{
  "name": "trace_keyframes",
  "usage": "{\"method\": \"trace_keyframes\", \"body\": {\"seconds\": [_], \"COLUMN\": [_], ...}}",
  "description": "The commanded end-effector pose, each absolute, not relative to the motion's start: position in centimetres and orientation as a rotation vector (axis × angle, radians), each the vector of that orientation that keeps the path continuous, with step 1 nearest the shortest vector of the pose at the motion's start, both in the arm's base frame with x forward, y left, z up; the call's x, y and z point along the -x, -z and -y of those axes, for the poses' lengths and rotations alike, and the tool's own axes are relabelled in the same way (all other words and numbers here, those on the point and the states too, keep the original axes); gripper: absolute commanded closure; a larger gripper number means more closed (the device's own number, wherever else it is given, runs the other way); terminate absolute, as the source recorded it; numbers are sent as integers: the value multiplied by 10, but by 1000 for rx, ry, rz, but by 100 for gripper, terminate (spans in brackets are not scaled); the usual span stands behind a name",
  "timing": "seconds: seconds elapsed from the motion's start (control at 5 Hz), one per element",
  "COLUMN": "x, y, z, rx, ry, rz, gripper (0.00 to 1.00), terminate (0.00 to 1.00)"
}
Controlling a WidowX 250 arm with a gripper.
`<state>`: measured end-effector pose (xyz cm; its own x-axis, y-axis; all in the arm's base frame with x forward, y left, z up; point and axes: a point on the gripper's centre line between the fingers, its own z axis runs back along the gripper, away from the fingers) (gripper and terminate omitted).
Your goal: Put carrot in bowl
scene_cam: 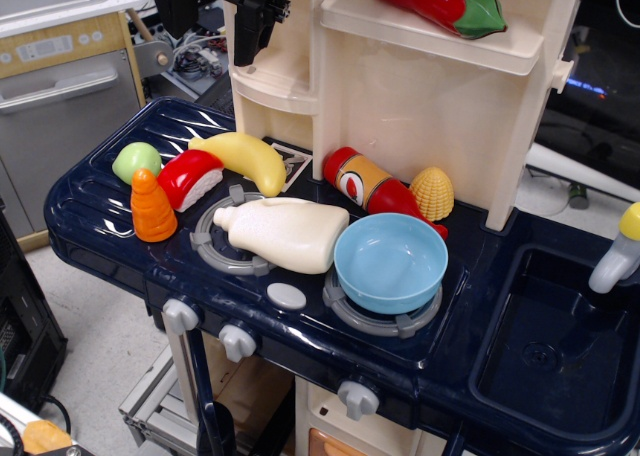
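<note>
Carrot (pixel 152 208) standing upright at counter's left end, well apart from bowl (pixel 390 261) sitting on right burner. Gripper (pixel 222 6) hanging above, jaw state unclear.

bright, even overhead light | glare streaks on dark counter (pixel 120 191) | soft shadows | sharp, no blur

On the dark blue bench (pixel 110 191) the orange carrot (pixel 152 207) stands upright at the left beside a red piece (pixel 190 178) and a green ball (pixel 136 161), well apart from the empty blue bowl (pixel 390 262) sitting on the right burner (pixel 385 316), with a cream bottle (pixel 283 233) between them and the gripper (pixel 215 11) high above.
</note>
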<state>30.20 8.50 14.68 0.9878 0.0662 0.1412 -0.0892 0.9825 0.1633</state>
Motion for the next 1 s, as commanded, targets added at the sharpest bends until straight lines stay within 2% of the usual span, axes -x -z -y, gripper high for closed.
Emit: {"method": "trace_keyframes", "body": {"seconds": [0.0,0.4,0.8], "x": [-302,-275,-248], "y": [-147,-144,-118], "z": [-85,-95,-101], "rx": [-170,-201,-159], "ry": [-78,-155,-198], "rz": [136,114,127], "gripper": [0,0,0], "terminate": [0,0,0]}}
